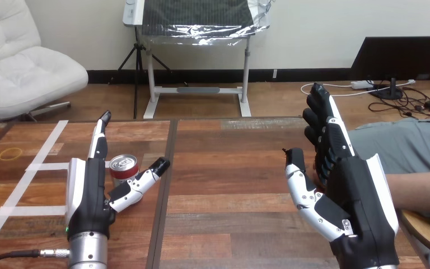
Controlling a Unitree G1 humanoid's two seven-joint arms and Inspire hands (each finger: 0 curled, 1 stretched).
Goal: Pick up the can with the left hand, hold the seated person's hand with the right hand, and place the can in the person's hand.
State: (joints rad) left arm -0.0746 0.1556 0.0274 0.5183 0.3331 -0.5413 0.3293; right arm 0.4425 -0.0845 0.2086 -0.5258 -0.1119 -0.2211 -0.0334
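Trouble looks likeliest at the robot's left hand [87, 193], which is raised over the brown wooden tabletop [229, 168] with its fingers straight and its thumb spread wide. It has closed on nothing. The short red can with a silver top [124, 166] stands upright on the table below and beyond the hand, seen through the gap between those fingers and the thumb. If the hand comes down unevenly it could push the can over or skid it out past the fingertips, since nothing braces it on the far side. The robot's right hand [355, 196] is raised on edge, fingers straight and together, thumb held apart from the palm, gripping nothing. The person's forearm [420, 190] reaches in just behind it, and their hand is hidden by the palm, so a blind closing there could miss or pinch. By my count there is one can, two robot hands, one forearm of the person, and one thin yellow ring [11, 152] lying well off to the outer side of the left hand among white tape strips [39, 162].
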